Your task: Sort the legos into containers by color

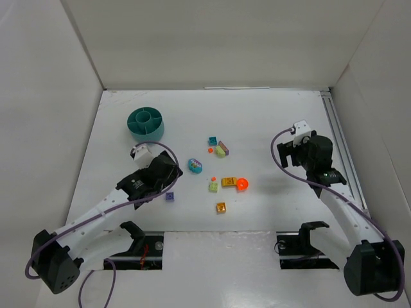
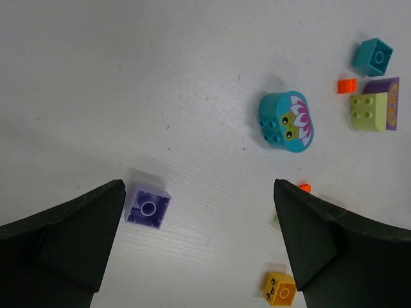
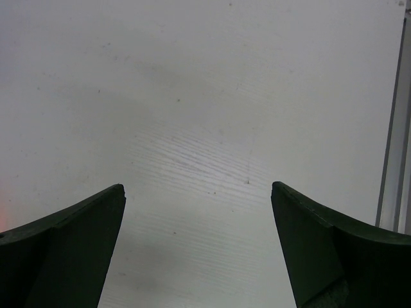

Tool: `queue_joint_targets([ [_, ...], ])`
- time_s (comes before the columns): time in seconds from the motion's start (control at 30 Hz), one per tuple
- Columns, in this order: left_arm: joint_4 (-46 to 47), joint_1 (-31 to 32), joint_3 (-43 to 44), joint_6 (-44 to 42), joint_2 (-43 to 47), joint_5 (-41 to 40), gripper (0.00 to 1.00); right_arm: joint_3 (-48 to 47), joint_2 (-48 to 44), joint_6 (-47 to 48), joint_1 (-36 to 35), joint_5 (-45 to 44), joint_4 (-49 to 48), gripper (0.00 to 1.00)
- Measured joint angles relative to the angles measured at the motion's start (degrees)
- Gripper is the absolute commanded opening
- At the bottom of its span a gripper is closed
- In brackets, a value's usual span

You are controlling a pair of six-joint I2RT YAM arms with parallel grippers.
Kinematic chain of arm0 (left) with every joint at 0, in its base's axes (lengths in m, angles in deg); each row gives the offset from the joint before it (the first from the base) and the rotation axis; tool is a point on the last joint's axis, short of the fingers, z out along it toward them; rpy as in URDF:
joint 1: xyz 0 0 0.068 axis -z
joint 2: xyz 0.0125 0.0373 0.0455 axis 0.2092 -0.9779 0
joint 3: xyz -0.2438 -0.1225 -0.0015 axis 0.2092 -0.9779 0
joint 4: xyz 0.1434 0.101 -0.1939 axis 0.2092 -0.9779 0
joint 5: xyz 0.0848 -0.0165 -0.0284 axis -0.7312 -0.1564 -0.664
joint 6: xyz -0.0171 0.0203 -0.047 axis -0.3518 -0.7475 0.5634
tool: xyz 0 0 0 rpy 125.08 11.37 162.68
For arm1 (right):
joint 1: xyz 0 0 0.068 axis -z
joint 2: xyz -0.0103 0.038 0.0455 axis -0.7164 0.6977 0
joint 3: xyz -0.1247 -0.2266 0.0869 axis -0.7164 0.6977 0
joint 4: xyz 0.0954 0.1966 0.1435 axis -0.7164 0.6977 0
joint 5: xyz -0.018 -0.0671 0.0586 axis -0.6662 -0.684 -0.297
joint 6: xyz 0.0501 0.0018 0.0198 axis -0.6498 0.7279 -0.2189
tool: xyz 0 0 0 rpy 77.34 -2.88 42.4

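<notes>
I judge sorting not yet begun: the bricks [image 1: 228, 181] lie scattered mid-desk, the bowl [image 1: 146, 123] toward the far-left corner looks empty, and my left end effector [image 2: 198, 189] and right end effector [image 3: 198, 189] gape wide, holding nothing.

Robotics lab bench, test-cell style, by the look of it; plain white tabletop [image 1: 270, 115] boxed in by a back panel [image 1: 218, 38], left panel [image 1: 38, 115] & right panel [image 1: 379, 96], all blank white board; left arm [image 1: 96, 218] & right arm [image 1: 343, 208] mounted at the near edge, w/ black clamps [image 1: 133, 229] beside their bases; purple cables [image 1: 275, 151] looping loose along both arms; metal rail [image 1: 340, 141] running down the table's right side; on the surface just props, i.e. small toy bricks [image 1: 221, 151] & a teal divided bowl [image 1: 146, 123]; wrist cams show that same white surface up close.
</notes>
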Motion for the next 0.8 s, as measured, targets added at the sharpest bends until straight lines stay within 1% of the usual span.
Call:
queue_joint_targets([
  [0.17,-0.8,0.0,-1.4,2.1,-0.5,1.3,1.0,0.0,-0.2,-0.2,0.0,0.0,0.7,1.0],
  [0.3,-0.8,-0.9,-2.1,3.2,-3.5,2.4,1.0,0.0,-2.0,-0.3,0.0,-0.4,0.8,1.0],
  [0.43,-0.8,-2.8,-2.3,3.8,-7.6,3.8,0.91,0.0,-3.5,-0.3,0.0,-0.9,0.8,1.0],
  [0.47,-0.6,-3.2,-2.4,3.8,-8.5,4.1,0.87,0.0,-3.6,-0.3,0.0,-0.9,0.8,1.0],
  [0.6,0.0,-4.1,-3.5,3.7,-9.6,5.6,0.79,0.0,-3.5,-0.3,0.0,-1.0,0.8,1.0],
  [0.63,0.3,-4.1,-3.8,3.7,-9.6,6.1,0.79,0.0,-3.5,-0.3,0.0,-0.9,0.8,1.0],
  [0.8,2.4,-4.1,-7.2,2.3,-8.9,9.8,0.72,0.0,-3.0,-0.3,0.0,-0.9,0.8,1.0],
])
